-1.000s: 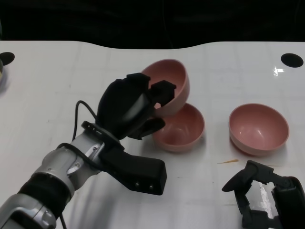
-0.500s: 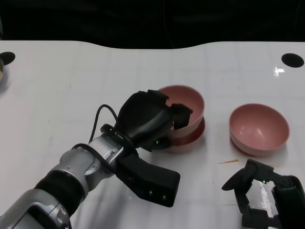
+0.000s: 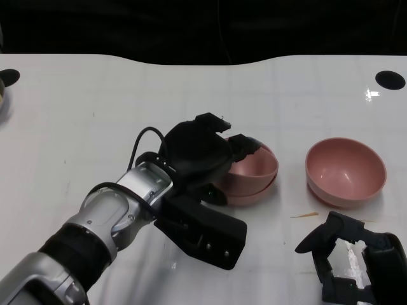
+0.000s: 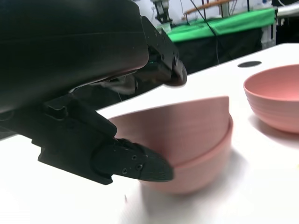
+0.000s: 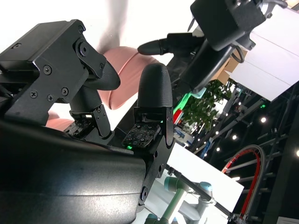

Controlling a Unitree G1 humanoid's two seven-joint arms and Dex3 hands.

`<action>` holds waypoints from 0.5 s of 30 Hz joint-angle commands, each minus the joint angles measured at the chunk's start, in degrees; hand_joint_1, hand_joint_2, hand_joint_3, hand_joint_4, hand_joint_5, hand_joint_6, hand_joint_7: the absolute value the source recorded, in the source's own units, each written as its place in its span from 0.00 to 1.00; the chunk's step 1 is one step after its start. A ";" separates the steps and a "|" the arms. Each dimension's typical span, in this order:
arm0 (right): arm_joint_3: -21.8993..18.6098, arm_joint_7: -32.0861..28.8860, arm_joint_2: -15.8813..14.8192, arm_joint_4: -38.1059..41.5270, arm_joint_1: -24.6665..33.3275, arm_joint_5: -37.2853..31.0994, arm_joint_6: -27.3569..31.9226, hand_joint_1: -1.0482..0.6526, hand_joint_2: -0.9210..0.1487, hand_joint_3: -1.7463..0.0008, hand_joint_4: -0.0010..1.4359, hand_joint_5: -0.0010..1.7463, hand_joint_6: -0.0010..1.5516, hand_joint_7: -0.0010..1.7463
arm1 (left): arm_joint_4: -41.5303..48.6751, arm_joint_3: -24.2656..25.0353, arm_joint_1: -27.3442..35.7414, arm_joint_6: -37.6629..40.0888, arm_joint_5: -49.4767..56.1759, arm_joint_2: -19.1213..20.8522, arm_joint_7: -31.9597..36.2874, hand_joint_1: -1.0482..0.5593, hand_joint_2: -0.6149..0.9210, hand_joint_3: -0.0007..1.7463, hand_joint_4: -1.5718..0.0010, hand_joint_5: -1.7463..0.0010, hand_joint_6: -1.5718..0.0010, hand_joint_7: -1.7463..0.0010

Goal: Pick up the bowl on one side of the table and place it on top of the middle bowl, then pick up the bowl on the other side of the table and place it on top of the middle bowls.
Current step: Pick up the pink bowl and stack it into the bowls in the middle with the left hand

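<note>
Bowl (image 3: pixel 254 166) under left hand (image 3: pixel 197 155)

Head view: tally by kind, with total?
Pink bowls: 3, two nested in the middle (upper bowl in lower bowl) and one lone bowl off to the right.
Black hands: 2, left hand at the stack, right hand low near the table edge.
Black round marks on the table: 2, one at the right and one at the left.
Total: 7

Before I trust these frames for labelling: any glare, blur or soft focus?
Head view: sharp, with a small glare patch on the table near the far right. Left wrist view: the close robot hand and stacked bowls look soft. Right wrist view: background lights flare.
</note>
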 commanded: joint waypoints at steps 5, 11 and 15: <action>-0.34 -0.33 -0.45 -0.38 0.10 0.66 0.08 0.68 0.56 0.21 0.53 0.93 0.51 0.71 | -5.40 2.93 2.72 -1.56 -5.06 3.42 -5.59 0.04 1.00 0.30 1.00 1.00 0.99 1.00; -0.24 -0.21 -0.52 -0.42 0.13 0.70 0.14 0.67 0.56 0.23 0.53 0.92 0.51 0.71 | -15.19 7.45 8.02 -1.28 -9.03 8.23 -10.10 0.06 1.00 0.30 1.00 1.00 1.00 1.00; -0.34 -0.55 -0.46 -0.06 0.02 0.44 -0.10 0.67 0.55 0.23 0.53 0.93 0.51 0.71 | -17.52 11.94 12.78 -6.04 -13.04 9.51 -4.95 0.11 1.00 0.21 0.94 0.97 0.93 0.97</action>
